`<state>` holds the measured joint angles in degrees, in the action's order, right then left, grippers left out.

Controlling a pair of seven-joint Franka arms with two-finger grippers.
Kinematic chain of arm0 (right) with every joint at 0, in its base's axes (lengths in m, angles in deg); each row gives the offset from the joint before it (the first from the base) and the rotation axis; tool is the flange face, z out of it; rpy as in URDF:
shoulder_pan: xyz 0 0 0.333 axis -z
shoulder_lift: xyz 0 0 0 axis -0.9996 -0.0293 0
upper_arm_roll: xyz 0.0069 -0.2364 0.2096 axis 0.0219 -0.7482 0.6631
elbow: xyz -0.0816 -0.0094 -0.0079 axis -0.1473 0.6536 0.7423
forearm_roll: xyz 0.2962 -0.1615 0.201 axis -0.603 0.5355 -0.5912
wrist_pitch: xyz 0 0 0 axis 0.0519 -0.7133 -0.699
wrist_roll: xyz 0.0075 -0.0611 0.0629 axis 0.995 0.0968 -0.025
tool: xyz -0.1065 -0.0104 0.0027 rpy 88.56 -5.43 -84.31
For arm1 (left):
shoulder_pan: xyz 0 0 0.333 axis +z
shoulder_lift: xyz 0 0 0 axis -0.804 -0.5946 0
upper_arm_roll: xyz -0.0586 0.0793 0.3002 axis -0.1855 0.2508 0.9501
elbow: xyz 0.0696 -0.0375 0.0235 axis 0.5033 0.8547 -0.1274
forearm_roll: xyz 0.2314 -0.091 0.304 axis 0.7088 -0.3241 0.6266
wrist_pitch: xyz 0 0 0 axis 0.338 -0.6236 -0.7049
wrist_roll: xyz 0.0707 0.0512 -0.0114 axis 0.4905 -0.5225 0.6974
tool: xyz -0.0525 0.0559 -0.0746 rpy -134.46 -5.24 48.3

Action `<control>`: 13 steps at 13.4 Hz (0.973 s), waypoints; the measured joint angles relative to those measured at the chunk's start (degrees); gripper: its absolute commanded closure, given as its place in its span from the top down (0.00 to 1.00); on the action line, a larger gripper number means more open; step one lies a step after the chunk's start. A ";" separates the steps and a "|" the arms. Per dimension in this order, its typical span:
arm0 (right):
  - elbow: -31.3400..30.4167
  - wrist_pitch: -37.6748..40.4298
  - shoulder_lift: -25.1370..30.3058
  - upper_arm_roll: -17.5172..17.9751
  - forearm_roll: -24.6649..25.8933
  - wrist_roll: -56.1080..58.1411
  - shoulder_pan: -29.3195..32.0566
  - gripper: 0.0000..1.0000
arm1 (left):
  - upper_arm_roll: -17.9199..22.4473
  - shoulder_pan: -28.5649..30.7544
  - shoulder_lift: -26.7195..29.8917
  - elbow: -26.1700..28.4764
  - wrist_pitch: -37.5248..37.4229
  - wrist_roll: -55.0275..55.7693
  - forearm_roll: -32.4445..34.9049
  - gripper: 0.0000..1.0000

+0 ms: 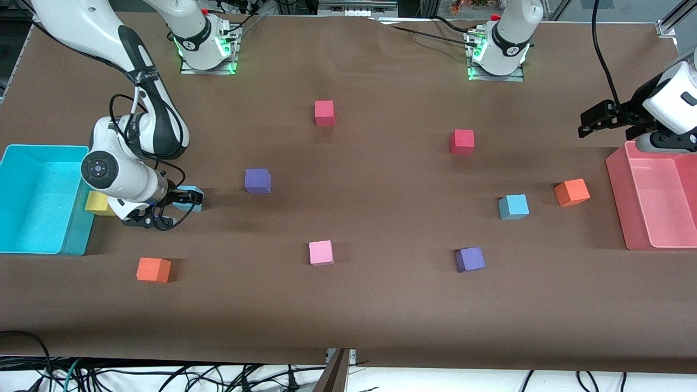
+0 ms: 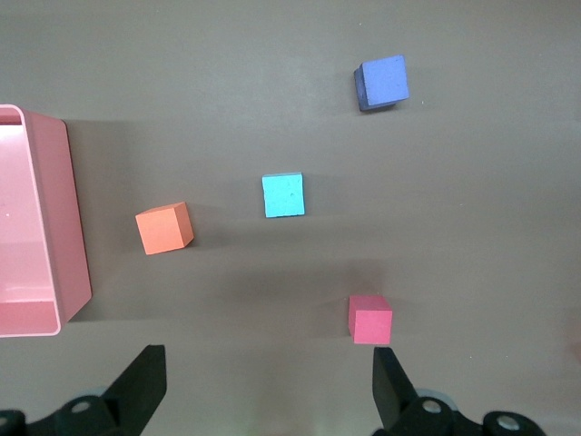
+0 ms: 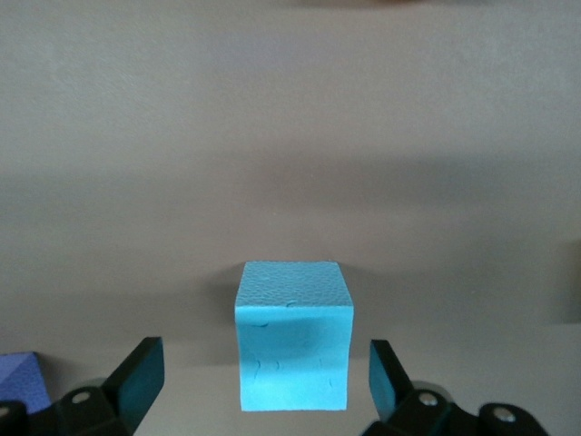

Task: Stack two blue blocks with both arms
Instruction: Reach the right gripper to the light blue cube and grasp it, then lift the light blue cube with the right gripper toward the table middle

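Sitting by the cyan bin (image 1: 32,163), one blue block (image 3: 293,334) lies below the right gripper's (image 3: 263,381) open jaws; closing squarely suits. Second block (image 1: 513,207) rests near the pink bin (image 1: 618,185), left gripper (image 1: 599,121) open, waiting above.

Both arms (image 1: 136,81) are glossy white shells with black joint bands; bases (image 1: 207,49) glow green on grey mounting plates. Black cables loop along the right arm's wrist. Grippers are black, with wedge-shaped fingers (image 3: 136,377) and silver screws.
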<state>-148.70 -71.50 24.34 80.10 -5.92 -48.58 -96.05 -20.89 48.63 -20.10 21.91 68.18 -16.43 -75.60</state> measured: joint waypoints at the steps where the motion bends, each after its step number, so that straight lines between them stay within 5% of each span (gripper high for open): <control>1: -0.23 -0.33 -0.14 -0.06 0.00 0.00 0.12 1.00 | 0.00 0.00 0.00 0.00 0.00 0.00 0.00 1.00; 9: -0.85 -3.12 -3.44 -0.49 -0.01 -0.01 0.52 0.98 | 0.00 -0.01 -0.02 0.01 0.00 0.00 0.00 1.00; 10: -0.85 -3.12 -3.56 -0.49 -0.01 -0.01 0.52 0.88 | 0.00 -0.01 -0.03 0.01 0.00 0.00 0.00 1.00; 12: -0.85 -3.12 -3.68 -0.49 -0.01 0.02 0.52 0.00 | 0.00 -0.02 -0.13 0.02 0.03 0.00 0.00 1.00; 13: -0.86 -3.12 -3.83 -0.48 -0.01 0.28 0.52 0.00 | -0.02 -0.02 -0.23 0.02 0.11 0.00 0.00 1.00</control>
<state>-149.56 -74.63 20.52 79.61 -5.93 -48.30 -95.53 -20.90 48.61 -20.33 21.93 68.29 -16.43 -75.60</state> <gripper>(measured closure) 0.163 0.000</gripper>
